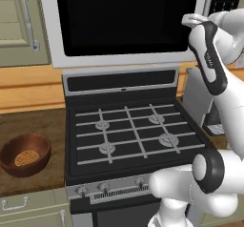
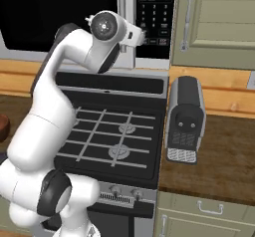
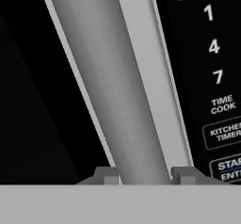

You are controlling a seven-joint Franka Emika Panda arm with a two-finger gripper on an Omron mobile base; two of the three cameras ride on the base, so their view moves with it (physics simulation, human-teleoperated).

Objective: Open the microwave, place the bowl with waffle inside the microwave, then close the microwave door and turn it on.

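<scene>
The microwave door (image 1: pixel 124 16) is closed, its black window above the stove. Its vertical silver bar handle (image 3: pixel 108 77) runs between my gripper's (image 3: pixel 146 176) two fingertips (image 3: pixel 107 175), which press against both sides of the bar. In the right base view the gripper (image 2: pixel 143 35) reaches the strip between the window and the black button panel (image 2: pixel 155 12). The dark reddish-brown bowl (image 1: pixel 26 153) stands on the wooden counter left of the stove, with the golden waffle (image 1: pixel 26 159) lying in its bottom.
A black gas stove (image 1: pixel 133 130) sits under the microwave. A grey coffee machine (image 2: pixel 185 119) stands on the counter to its right. Beige cabinet doors (image 2: pixel 219 17) flank the microwave, and drawers run below the counter (image 2: pixel 214 156).
</scene>
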